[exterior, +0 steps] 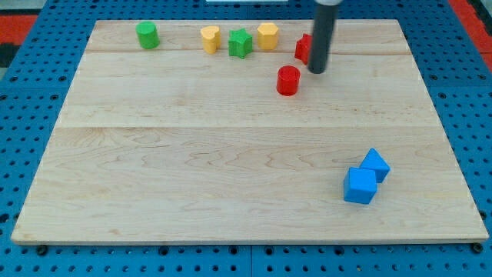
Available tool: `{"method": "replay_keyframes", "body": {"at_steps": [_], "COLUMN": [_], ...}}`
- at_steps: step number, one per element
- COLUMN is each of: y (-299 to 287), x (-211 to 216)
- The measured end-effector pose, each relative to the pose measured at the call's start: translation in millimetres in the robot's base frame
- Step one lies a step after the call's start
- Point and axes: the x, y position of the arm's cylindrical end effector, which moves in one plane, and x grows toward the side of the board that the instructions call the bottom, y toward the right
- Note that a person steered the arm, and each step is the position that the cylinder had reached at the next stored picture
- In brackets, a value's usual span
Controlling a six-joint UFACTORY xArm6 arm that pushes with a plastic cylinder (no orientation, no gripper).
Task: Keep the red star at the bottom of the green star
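A: Where is my tip on the big pale wooden board?

B: At the view's top right, touching the small red star block, half hidden behind the rod. No pincer here.

A: Why there?

B: Probably to push it left, below the small green star block. The rod points straight down.

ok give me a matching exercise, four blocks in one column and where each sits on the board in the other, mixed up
Things:
1. green star
2. green cylinder
3. red cylinder
4. blue cube and blue triangle

Places:
A. toward the view's bottom right, two touching
B. top row, between two yellow blocks
C. just to the view's lower left of my tip
D. top row, furthest to the view's left

Pairs: 1-B, 2-D, 3-C, 4-A
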Motion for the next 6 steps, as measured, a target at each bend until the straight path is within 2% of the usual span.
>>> {"method": "replay_keyframes", "body": {"at_steps": [1,3,4,6], "y": [45,20,-1,-64], "x": [-21,-70,-72,-18]}}
